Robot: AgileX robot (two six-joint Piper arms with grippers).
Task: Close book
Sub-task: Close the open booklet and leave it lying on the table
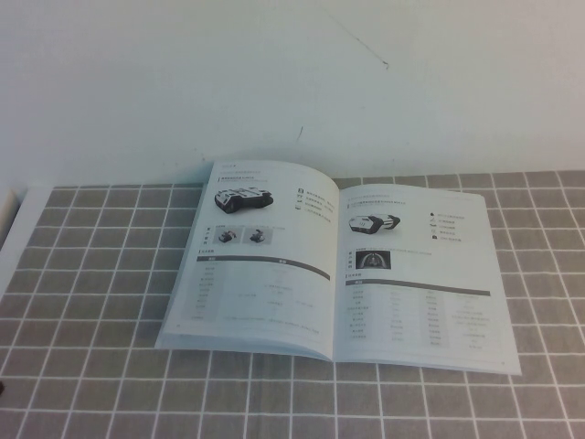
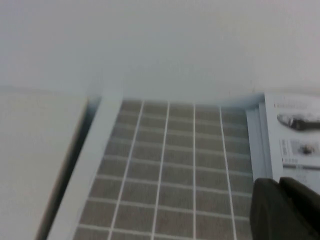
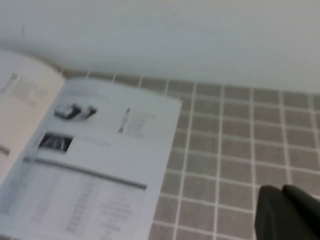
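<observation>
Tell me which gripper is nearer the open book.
Left, apparently. The left gripper sits at the left edge of the book; the right gripper stands clear of its right edge.

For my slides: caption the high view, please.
Open white paper booklet lies on the grey checked tablecloth; left gripper and right gripper are out of frame, near its side edges.

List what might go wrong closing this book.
The book lies flat on the checked cloth; lifting may catch one sheet and crease it. A push could slide the book or bunch the cloth. Left gripper hangs by the book's left edge, right gripper over cloth past its right page; either reach may miss.
</observation>
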